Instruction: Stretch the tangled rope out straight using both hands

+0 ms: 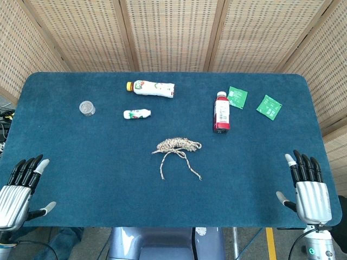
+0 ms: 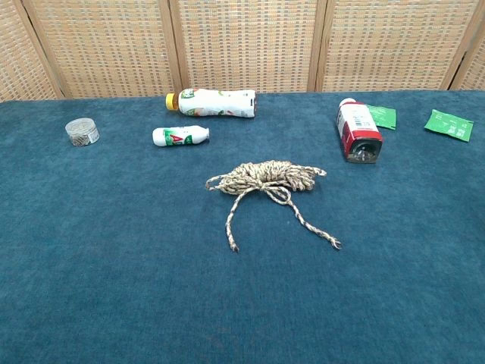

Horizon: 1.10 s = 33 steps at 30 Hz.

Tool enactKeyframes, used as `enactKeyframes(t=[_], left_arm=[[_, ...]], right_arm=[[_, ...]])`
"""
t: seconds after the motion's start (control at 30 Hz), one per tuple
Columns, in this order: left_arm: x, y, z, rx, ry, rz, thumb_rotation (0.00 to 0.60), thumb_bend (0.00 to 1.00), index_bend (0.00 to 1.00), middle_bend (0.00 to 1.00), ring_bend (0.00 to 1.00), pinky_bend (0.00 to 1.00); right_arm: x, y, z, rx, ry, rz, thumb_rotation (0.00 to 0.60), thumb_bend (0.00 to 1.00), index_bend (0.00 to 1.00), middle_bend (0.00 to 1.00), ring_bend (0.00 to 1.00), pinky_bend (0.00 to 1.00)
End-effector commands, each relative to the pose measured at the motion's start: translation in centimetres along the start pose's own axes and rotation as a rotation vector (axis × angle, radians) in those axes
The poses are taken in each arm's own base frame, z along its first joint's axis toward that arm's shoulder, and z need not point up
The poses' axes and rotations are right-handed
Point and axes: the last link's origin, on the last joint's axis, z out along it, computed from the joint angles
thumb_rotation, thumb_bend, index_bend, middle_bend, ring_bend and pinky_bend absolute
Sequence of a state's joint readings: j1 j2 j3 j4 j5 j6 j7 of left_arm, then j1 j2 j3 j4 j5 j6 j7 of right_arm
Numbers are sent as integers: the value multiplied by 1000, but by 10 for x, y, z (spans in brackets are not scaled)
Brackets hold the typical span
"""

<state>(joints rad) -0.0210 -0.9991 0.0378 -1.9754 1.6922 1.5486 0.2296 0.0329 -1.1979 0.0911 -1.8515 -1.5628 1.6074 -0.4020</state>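
Rope (image 1: pixel 178 146) sits bundled near the middle of the blue table (image 1: pixel 97 179), coiled in a tight knot of loops with two loose tails trailing toward the robot's side. Chest view shows the same bundle (image 2: pixel 267 177) with both tails splayed apart, ends frayed.

Left hand (image 1: pixel 19 192) hovers above the near left edge of the table, fingers spread and extended, holding nothing. Right hand (image 1: pixel 308 189) is at the near right edge, same pose: fingers straight and apart, thumb out, nothing in it. Both hands are well apart from the rope. Neither shows in the chest view.

Other stuff on the table, all on the far half:
- large white bottle with yellow cap (image 1: pixel 152 88) lying on its side, far left of centre
- small white bottle (image 1: pixel 136 114) lying on its side, just in front of the large one
- red juice bottle (image 1: pixel 221 112) lying flat, right of the rope and beyond it
- two green packets (image 1: pixel 237 97), side by side, just right of the red bottle's cap
- small clear round container (image 1: pixel 87 108) off to the left

Woven screen panels (image 1: pixel 173 32) behind the table.
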Motion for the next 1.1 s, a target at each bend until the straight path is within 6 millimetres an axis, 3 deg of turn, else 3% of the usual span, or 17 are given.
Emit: enactKeyframes(t=[0.03, 0.37, 0.53, 0.77, 1.1], left_arm=[[0, 0, 0, 2, 0, 4, 600, 0, 0, 0, 0, 0], [-2, 3, 2, -5, 1, 3, 600, 0, 0, 0, 0, 0], [-6, 8, 3, -13, -15, 15, 600, 0, 0, 0, 0, 0], [-8, 10, 5, -8, -6, 25, 600, 0, 0, 0, 0, 0], [-10, 8, 10, 2, -19, 29, 600, 0, 0, 0, 0, 0]], right_arm=[[0, 0, 0, 0, 6, 2, 600, 0, 66, 0, 0, 0], [-12, -8, 3, 32, -87, 43, 600, 0, 102, 0, 0, 0], [-26, -22, 26, 112, -117, 72, 600, 0, 168, 0, 0, 0], [-45, -53, 64, 196, -260, 200, 600, 5, 392, 0, 0, 0], [-84, -94, 93, 209, -359, 146, 600, 77, 428, 0, 0, 0]])
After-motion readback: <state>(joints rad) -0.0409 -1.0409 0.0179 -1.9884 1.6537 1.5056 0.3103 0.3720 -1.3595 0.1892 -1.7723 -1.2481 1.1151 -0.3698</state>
